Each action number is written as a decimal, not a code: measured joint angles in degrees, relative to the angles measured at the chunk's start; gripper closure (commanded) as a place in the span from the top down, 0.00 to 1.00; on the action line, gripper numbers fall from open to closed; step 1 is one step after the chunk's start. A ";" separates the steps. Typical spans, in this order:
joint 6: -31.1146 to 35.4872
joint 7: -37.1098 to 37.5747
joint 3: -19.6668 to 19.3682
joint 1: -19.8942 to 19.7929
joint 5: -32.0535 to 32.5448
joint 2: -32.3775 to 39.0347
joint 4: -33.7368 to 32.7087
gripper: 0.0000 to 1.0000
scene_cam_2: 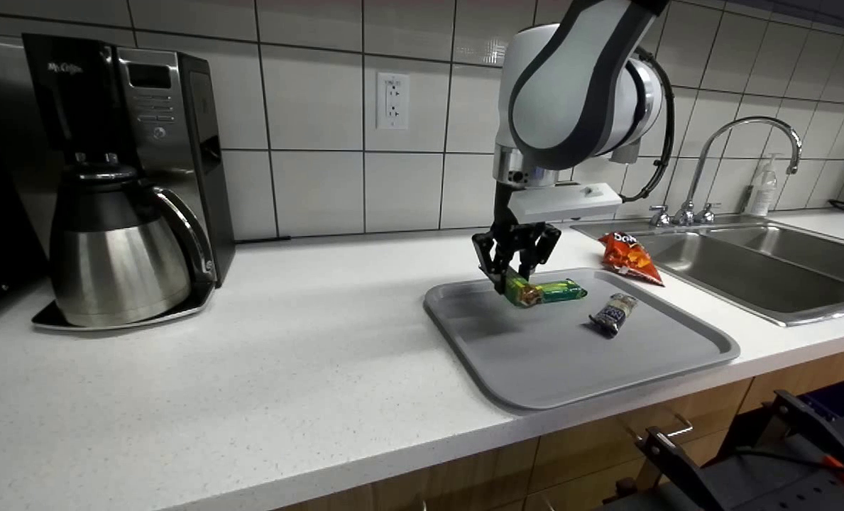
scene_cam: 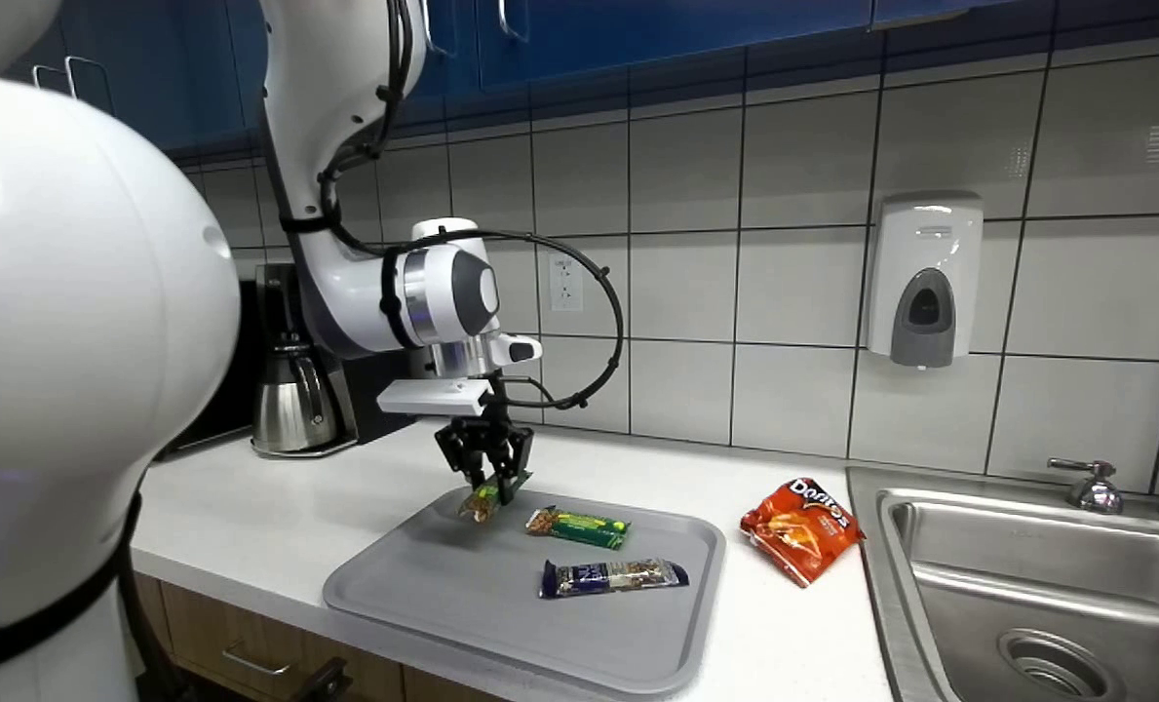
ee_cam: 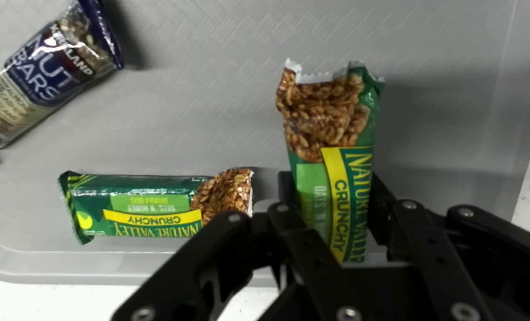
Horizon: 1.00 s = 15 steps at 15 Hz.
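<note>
My gripper (scene_cam: 492, 483) is shut on a green granola bar (ee_cam: 327, 116), one finger on each long side. It holds this bar a little above the grey tray (scene_cam: 501, 614), near the tray's wall-side edge. The held bar also shows in both exterior views (scene_cam: 482, 500) (scene_cam_2: 516, 289). A second green granola bar (ee_cam: 144, 205) lies flat on the tray beside the gripper, also in both exterior views (scene_cam: 579, 527) (scene_cam_2: 562, 290). A dark blue nut bar (ee_cam: 42, 80) lies farther off on the tray (scene_cam_2: 614, 312). The held bar's lower end is hidden behind the gripper.
An orange-red Doritos bag (scene_cam: 803, 531) lies on the white counter (scene_cam_2: 287, 369) between tray and metal sink (scene_cam: 1027, 604). A coffee maker (scene_cam_2: 170, 128) with a steel carafe (scene_cam_2: 123, 262) stands at the counter's other end. A soap dispenser (scene_cam: 925, 278) hangs on the tiled wall.
</note>
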<state>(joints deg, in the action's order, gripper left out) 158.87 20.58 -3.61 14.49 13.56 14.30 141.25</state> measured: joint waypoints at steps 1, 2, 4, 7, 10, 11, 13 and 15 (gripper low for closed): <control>-0.01 -0.03 0.12 0.00 0.00 -0.84 0.47 0.14; -0.01 -0.03 0.31 0.00 0.00 -1.62 0.90 0.14; -0.03 -0.04 0.98 0.00 0.00 -2.93 1.59 0.14; -0.03 -0.04 2.36 0.01 0.01 -4.17 2.03 0.14; -0.04 -0.04 4.06 0.15 0.03 -4.73 2.03 0.14; -0.04 -0.04 4.64 0.27 0.03 -4.80 2.03 0.14; -0.04 -0.04 5.75 0.73 0.03 -4.84 1.98 0.14; -0.04 -0.04 6.88 1.39 0.03 -4.83 1.87 0.14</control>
<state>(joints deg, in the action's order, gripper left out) 158.83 20.54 3.28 15.88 13.59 9.47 143.12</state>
